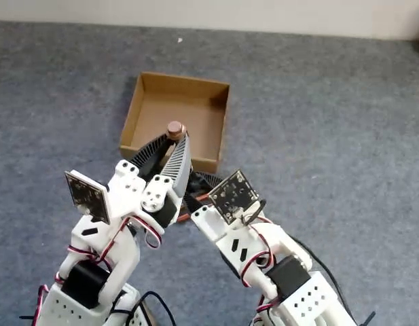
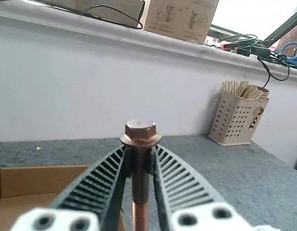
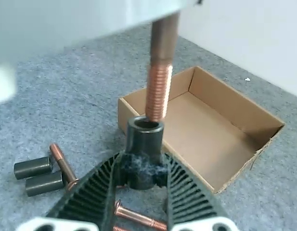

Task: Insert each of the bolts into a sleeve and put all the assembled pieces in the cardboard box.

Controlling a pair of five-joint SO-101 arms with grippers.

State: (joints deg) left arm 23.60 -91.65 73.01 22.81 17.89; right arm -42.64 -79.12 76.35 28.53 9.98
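The left jaws are clamped on the shank of a copper bolt [image 2: 140,132], which they hold upright with its head uppermost. The right jaws are closed around a dark sleeve [image 3: 145,144] with its bore facing up, directly under that bolt. The threaded tip meets the sleeve's mouth and seems to be just inside the rim, though how deep it sits cannot be made out. In the high view the pair hangs over the near wall of the cardboard box [image 1: 131,115].

The main risk, as I judge it, is alignment. If the bolt comes down slightly tilted against the bore, its threads may catch on the rim and jam. A push then could slide the shank up through the left jaws, or twist the sleeve in the right ones. Opening the left jaws too early could let the bolt tip out and drop. The right arm also hangs low over loose parts on the bench [image 3: 66,96], so a sideways correction could scatter them.

Nothing can be seen inside the cardboard box: its floor is bare where it shows, though the jaws hide one part of it from above. Two spare sleeves [image 3: 32,167] lie side by side on the bench, with a loose bolt [image 3: 63,166] just beside them. A second bolt [image 3: 138,217] lies beneath the right jaws.
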